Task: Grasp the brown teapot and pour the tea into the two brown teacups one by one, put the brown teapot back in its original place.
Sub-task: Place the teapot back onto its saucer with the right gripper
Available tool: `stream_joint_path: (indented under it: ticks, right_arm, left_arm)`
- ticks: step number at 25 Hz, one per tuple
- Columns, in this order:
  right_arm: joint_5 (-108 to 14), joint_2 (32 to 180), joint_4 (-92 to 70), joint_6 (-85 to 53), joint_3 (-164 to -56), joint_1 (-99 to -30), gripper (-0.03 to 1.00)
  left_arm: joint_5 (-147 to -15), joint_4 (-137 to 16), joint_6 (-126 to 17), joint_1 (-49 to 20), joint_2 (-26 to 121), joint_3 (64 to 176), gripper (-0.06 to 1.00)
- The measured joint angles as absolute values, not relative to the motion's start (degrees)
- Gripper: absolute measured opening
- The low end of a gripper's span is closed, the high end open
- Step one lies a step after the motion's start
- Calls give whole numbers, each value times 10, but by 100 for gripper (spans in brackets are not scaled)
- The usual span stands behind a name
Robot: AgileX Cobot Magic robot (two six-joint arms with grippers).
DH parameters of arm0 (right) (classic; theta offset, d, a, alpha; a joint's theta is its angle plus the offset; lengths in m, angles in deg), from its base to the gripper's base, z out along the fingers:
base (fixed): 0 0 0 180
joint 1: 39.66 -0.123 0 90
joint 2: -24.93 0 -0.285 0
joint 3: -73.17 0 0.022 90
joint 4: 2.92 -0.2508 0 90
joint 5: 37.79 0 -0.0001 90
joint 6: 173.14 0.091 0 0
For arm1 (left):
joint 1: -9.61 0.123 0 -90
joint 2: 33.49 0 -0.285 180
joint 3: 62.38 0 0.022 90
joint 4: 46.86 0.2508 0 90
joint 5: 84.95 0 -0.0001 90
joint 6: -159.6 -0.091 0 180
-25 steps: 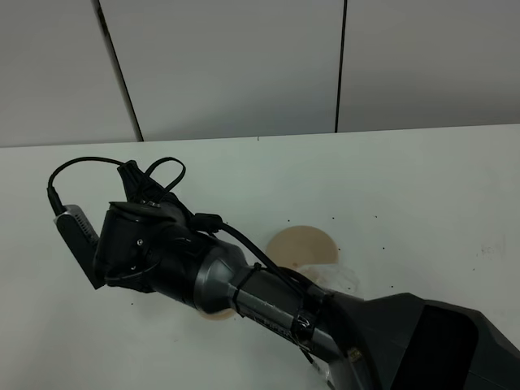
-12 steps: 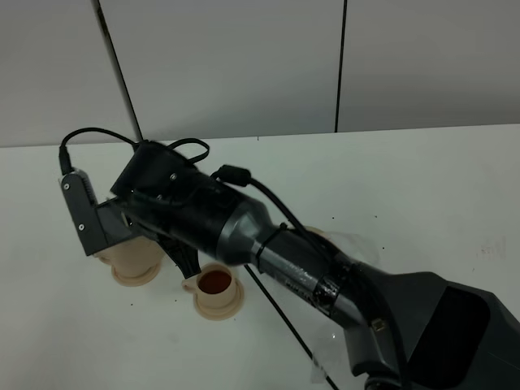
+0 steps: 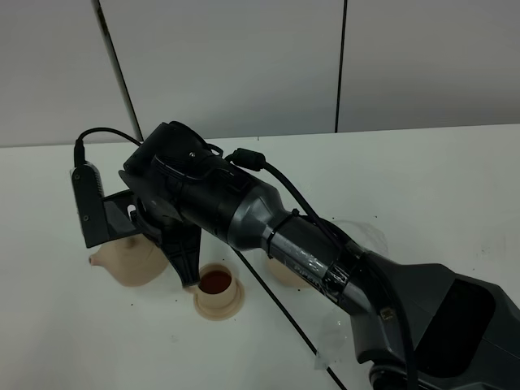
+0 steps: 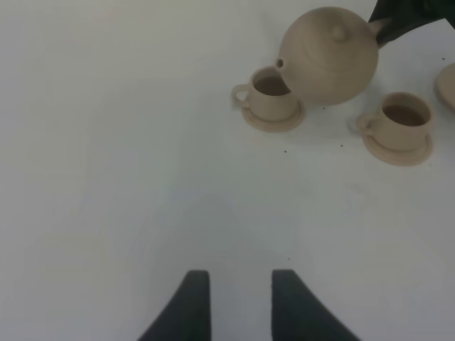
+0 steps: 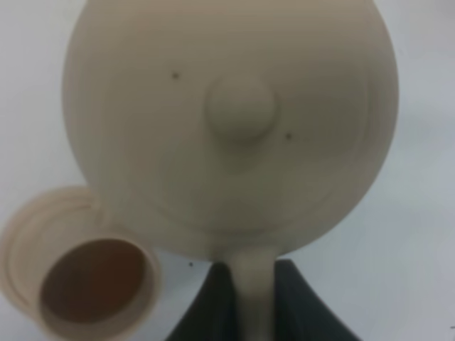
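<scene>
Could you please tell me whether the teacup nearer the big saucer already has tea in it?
Yes, it holds tea: the exterior high view shows dark reddish liquid inside that teacup, beside the teapot held by the right gripper.

Counter: I see plain white.
Resting on it: two brown teacups on saucers.

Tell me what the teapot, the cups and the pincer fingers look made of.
Teapot: probably unglazed ceramic; matte, even tan, no sharp highlights. Cups and their saucers: seemingly the same matte tan ceramic. Right pincer fingers clamping the handle: dark, dull, likely plastic or rubber; too blurred to tell.
</scene>
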State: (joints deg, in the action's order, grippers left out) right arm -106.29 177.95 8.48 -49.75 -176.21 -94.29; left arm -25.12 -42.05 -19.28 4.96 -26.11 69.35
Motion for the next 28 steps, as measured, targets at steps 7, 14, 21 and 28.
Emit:
stream_joint_path:
  ticks: [7, 14, 21, 28]
  right_arm:
    - [-1081, 1780, 55, -486, -1762, -943, 9]
    - [-1084, 1780, 26, -470, -1762, -927, 9]
    - [-1085, 1779, 11, -451, -1773, -909, 9]
    - [-1085, 1779, 3, -442, -1773, -886, 9]
  left_arm:
    - [-251, -420, -193, 50, -261, 693, 28]
    - [-251, -420, -192, 50, -261, 693, 28]
    - [-251, -420, -192, 50, -261, 693, 28]
    - [-251, -420, -192, 50, -261, 693, 28]
